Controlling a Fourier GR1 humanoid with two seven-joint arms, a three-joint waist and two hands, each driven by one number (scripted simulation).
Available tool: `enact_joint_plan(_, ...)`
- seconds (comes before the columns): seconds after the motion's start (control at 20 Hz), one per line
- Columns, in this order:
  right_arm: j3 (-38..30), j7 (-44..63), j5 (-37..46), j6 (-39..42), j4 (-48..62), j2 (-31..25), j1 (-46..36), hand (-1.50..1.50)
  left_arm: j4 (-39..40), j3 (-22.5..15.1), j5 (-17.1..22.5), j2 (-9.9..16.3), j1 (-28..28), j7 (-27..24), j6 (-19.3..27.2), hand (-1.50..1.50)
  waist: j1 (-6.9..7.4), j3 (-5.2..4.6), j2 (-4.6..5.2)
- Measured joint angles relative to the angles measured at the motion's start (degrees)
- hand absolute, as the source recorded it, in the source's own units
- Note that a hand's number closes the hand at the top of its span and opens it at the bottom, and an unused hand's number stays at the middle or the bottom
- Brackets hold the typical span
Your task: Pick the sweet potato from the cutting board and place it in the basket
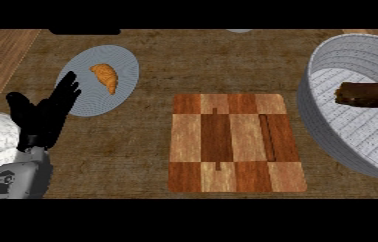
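Left hand (43, 117) rests at the view's left edge, fingers straight and up, holding nothing; fingertips overlap the edge of a grey plate (85, 98) with a croissant (105, 77) on it. Right hand not visible. Cutting board (235, 142) sits mid-counter, bare. Basket (319, 117) is at the right edge, just beside the board. A dark brown lump, apparently the sweet potato (359, 94), lies inside the basket on its floor, partly cut off by the frame. Task looks done, judging by that. The potato would likely handle as stiff, fairly dense, slightly rough, not fragile; best taken across its middle, fingers round the narrow width.
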Motion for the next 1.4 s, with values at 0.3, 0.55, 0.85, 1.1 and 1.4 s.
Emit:
enact_joint_plan(0.3,-1.48,-6.11,-0.7,3.31,7.12,0.13,-4.42,-1.5,1.33,0.88,-0.52,-0.33,-2.01,0.88,-0.42,0.0,-0.21,-0.02,-0.03)
enact_joint_plan(0.55,-6.19,-4.48,-5.89,3.18,9.24,1.72,-6.72,-1.5,2.31,1.68,-0.62,-0.2,-2.11,0.19,-0.8,0.0,-0.39,-0.04,-0.07)
enact_joint_plan(0.85,-17.37,-1.48,-16.77,7.0,18.48,-2.36,-9.5,-1.5,1.12,2.08,-0.16,0.25,-0.84,0.35,-1.72,0.0,-0.45,-0.01,-0.12)
enact_joint_plan(1.1,-24.49,-4.75,-22.75,16.96,33.03,-10.66,-9.09,-1.5,2.59,2.59,-0.34,0.3,-1.83,-0.19,-1.76,0.0,-0.39,0.03,0.06)
enact_joint_plan(1.4,-28.16,-14.02,-23.6,31.41,49.51,-19.8,-4.55,-1.5,0.71,2.51,-0.11,0.3,-0.49,0.14,-2.32,0.0,-0.05,0.19,0.16)
